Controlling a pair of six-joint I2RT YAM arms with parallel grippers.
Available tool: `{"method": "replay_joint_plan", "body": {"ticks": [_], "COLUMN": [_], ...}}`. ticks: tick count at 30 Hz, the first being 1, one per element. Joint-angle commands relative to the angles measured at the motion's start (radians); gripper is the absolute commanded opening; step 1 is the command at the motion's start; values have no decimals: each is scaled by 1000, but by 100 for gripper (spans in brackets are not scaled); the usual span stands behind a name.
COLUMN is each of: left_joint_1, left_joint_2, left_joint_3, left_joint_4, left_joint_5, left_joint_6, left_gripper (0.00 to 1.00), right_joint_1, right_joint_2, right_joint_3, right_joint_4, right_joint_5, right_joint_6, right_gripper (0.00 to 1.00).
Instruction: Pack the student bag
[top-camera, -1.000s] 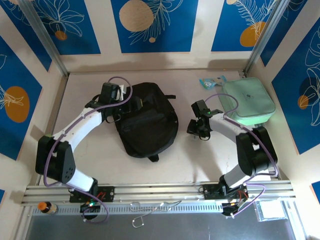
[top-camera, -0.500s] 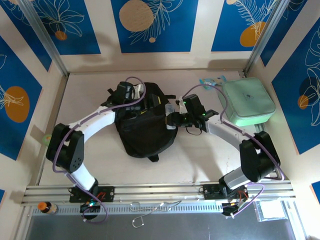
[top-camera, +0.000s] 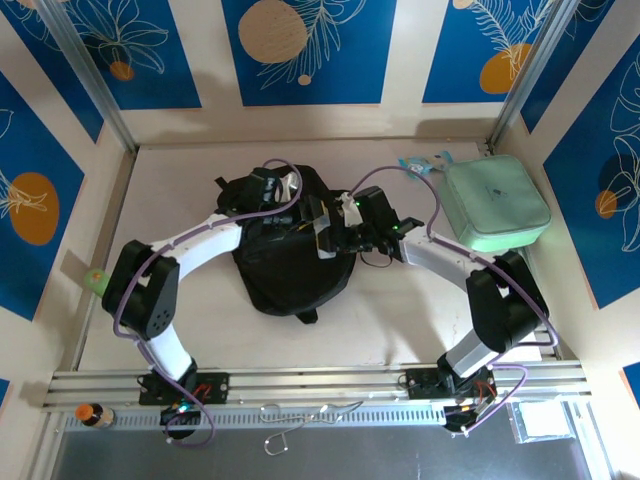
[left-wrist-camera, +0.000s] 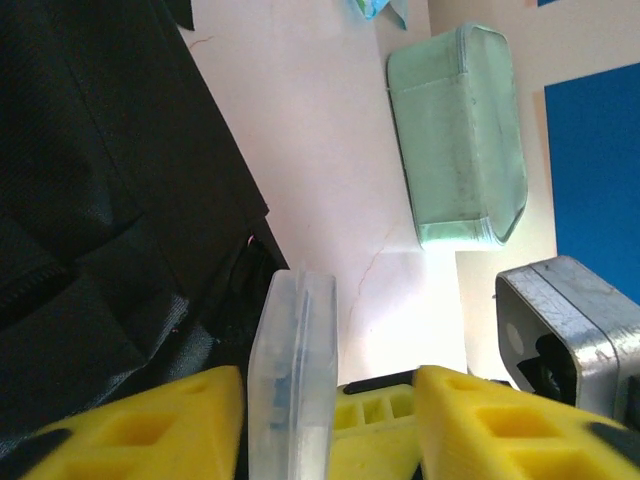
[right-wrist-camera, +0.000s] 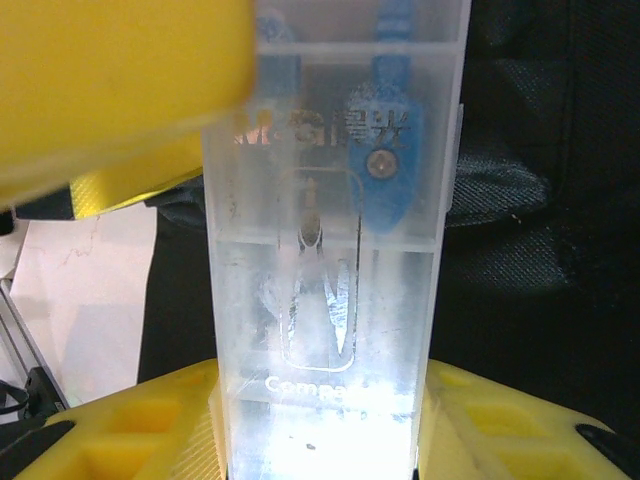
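The backpack (top-camera: 290, 270) lies flat on the table (top-camera: 180, 160), a little left of the middle of the overhead frame, its rounded top toward the far wall. Its black fabric takes up the left side of the left wrist picture (left-wrist-camera: 90, 200) and the right side of the right wrist picture (right-wrist-camera: 540, 200).

Over the upper right part of the backpack the right claw (top-camera: 335, 228) grips a clear plastic box (top-camera: 327, 232). In the right wrist picture the box (right-wrist-camera: 335, 250) stands upright between the two yellow fingers of this claw (right-wrist-camera: 325, 400), touching both. Blue items and a metal compass show through its wall, with part of the word "Compass" printed low on it.

The left claw (top-camera: 305, 215) reaches in from the left over the top of the backpack and meets the same box. In the left wrist picture its fingers are spread apart (left-wrist-camera: 328, 385), and the box (left-wrist-camera: 293, 380) stands edge-on between them, near the left finger with a gap to the right one.

A mint-green zip case (top-camera: 497, 203) lies at the upper right of the overhead frame, well apart from the backpack, also seen at upper right from the left wrist (left-wrist-camera: 460, 140). A small teal packet (top-camera: 425, 165) lies just beside its left corner.
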Motion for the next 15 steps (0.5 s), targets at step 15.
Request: {"method": "replay_joint_plan", "body": {"ticks": [15], "left_joint_1": [25], "left_joint_2": [9], "left_joint_3": [31], "left_joint_4": [19], "left_joint_5": [9], "left_joint_6": [17], "left_gripper": [18], "right_joint_1": [-31], "right_joint_2": [-32], "right_joint_3": [-2], "right_joint_4": [88], "right_joint_5": [-102], "right_joint_6": [38], "right_gripper": [67]}}
